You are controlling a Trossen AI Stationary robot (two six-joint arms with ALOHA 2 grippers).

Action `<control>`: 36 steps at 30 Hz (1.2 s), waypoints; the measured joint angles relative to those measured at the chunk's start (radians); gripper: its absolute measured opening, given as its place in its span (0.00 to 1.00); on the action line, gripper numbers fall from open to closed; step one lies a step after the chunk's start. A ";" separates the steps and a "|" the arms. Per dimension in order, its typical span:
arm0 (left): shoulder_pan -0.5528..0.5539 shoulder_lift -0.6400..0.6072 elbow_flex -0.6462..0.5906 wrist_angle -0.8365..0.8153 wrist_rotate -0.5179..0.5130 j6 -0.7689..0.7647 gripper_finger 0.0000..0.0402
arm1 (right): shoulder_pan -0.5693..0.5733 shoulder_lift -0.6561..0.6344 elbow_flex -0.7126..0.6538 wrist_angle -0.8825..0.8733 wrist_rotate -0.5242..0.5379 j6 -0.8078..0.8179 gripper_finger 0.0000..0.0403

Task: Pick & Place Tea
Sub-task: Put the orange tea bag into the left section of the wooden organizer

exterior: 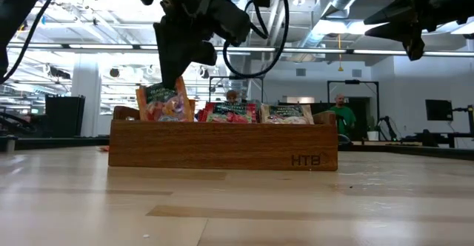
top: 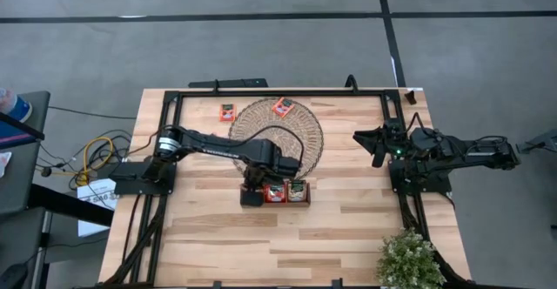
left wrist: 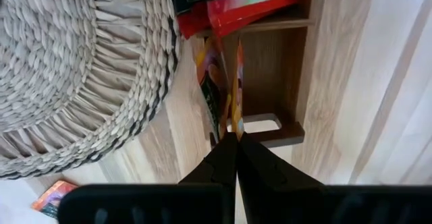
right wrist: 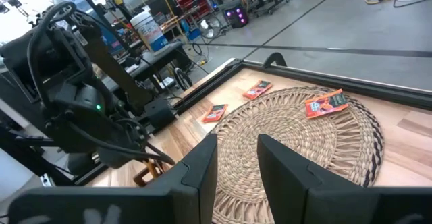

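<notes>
From overhead, my left arm [top: 261,154] covers the end compartment of the wooden tray [top: 296,200], so I can't see what sits there. In the low view the tray's front wall [exterior: 222,146] hides the lower halves of the tea sachets [exterior: 235,112]. In the left wrist view the woven mat [left wrist: 74,69] is cut off by the picture's edge, and a sachet [left wrist: 50,196] is half hidden behind the gripper [left wrist: 236,137] body.

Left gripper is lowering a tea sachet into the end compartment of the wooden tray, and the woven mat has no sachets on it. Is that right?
Not quite. The left gripper does hold a tea sachet at the wooden tray's end compartment, but the woven mat is not bare: the high view shows one red-orange sachet lying on it.
</notes>
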 joint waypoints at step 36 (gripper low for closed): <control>0.001 -0.001 0.000 0.057 -0.090 0.050 0.13 | 0.000 0.000 0.000 0.000 0.002 0.000 0.24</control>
